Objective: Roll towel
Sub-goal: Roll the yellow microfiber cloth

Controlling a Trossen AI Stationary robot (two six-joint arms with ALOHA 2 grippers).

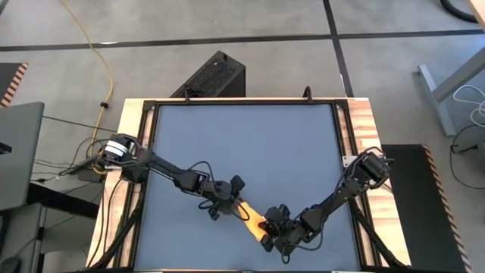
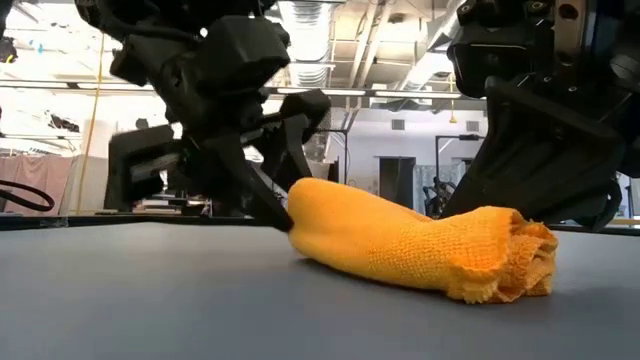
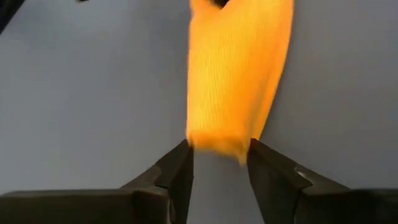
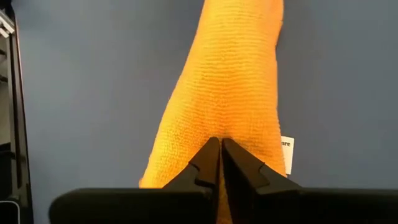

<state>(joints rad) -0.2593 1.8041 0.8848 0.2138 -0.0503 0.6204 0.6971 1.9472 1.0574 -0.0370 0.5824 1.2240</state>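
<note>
The towel (image 2: 420, 250) is already lying as a loose roll near the table's (image 1: 242, 144) front edge, with the left gripper (image 3: 219, 163) sitting parted around one end and the right gripper (image 4: 221, 155) pinching nearly closed on the other, so only tidying seems left.

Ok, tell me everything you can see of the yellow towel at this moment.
The towel is bright yellow, soft woven cloth, already rolled into a thick tube lying flat near the front of the grey table. One end shows bunched, frayed folds; a small white tag pokes out. The left gripper straddles one end, fingers apart beside the cloth. The right gripper rests on the other end, fingers shut.
</note>
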